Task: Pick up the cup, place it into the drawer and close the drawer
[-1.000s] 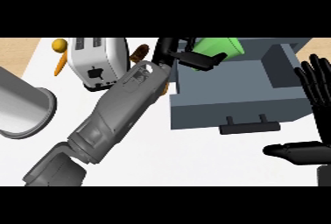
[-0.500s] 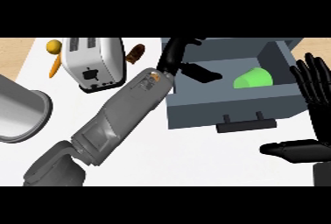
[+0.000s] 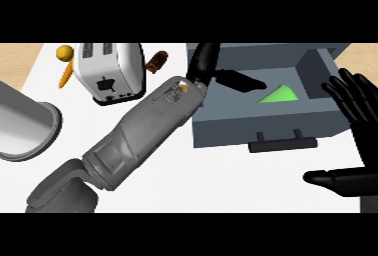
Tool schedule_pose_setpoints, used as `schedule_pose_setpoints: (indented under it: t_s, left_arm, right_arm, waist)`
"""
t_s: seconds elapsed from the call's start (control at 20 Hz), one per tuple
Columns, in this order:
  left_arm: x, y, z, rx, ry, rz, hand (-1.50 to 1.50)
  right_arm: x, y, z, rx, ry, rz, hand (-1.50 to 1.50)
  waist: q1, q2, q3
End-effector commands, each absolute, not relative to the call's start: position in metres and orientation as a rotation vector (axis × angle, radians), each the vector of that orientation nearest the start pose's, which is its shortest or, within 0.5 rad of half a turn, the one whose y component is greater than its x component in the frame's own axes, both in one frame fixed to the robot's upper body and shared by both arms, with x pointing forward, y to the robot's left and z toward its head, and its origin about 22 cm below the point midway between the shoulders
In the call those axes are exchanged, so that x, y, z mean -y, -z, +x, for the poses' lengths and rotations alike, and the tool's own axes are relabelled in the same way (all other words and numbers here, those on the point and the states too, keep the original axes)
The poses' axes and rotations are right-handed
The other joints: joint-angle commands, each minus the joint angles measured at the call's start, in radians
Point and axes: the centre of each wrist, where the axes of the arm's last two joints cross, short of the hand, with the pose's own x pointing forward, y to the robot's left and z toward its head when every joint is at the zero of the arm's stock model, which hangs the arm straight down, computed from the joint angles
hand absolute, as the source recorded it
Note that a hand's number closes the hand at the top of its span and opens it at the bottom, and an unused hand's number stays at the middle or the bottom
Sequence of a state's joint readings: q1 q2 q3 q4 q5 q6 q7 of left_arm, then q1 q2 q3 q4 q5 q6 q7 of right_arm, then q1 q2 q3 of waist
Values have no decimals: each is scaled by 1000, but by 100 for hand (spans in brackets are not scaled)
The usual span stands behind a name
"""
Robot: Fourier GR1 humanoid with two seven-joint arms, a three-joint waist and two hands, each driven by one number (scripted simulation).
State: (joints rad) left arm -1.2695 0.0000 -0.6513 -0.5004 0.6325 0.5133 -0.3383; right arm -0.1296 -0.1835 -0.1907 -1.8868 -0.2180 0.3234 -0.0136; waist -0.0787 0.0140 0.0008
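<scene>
- The green cup [image 3: 280, 95] lies inside the open drawer [image 3: 266, 125], just beyond the left hand's fingertips, so the placing looks done.
- The left hand [image 3: 221, 75] hangs over the drawer, fingers straight, holding nothing.
- The right hand [image 3: 354, 130] rests open beside the drawer, well placed to push it closed.
- A toaster [image 3: 111, 70] stands on the table [image 3: 221, 175], left of the left hand.

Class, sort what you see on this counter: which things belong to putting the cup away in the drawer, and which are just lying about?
Job:
cup, in the drawer
drawer, open
left hand
right hand

Lying about:
toaster
pot
</scene>
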Motion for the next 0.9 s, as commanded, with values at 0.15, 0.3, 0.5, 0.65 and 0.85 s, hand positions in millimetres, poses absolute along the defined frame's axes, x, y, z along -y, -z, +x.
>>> schedule_pose_setpoints:
  t_s: [0.15, 0.3, 0.5, 0.65, 0.85]
  left_arm:
    - [9, -134, 403, 1963, 256, -118, -150]
    - [-8, -143, 416, 1963, 254, -122, -150]
    - [-32, -162, 427, 1955, 162, -127, -150]
    - [-33, -160, 419, 1937, 140, -156, -150]
    - [-85, -163, 423, 1945, 116, -139, -150]
  right_arm:
    - [304, -129, 228, 2024, -404, 194, 150]
    - [300, -141, 213, 1984, -579, 90, 150]
    - [302, -145, 205, 1934, -652, 56, 150]
    - [288, -139, 218, 1928, -692, -67, 150]
    - [283, -126, 214, 1864, -752, -179, 150]
  waist:
    - [31, -11, 0]
    - [56, -17, -1]
    - [67, -18, -1]
    - [87, -18, -1]
    - [102, -21, -1]
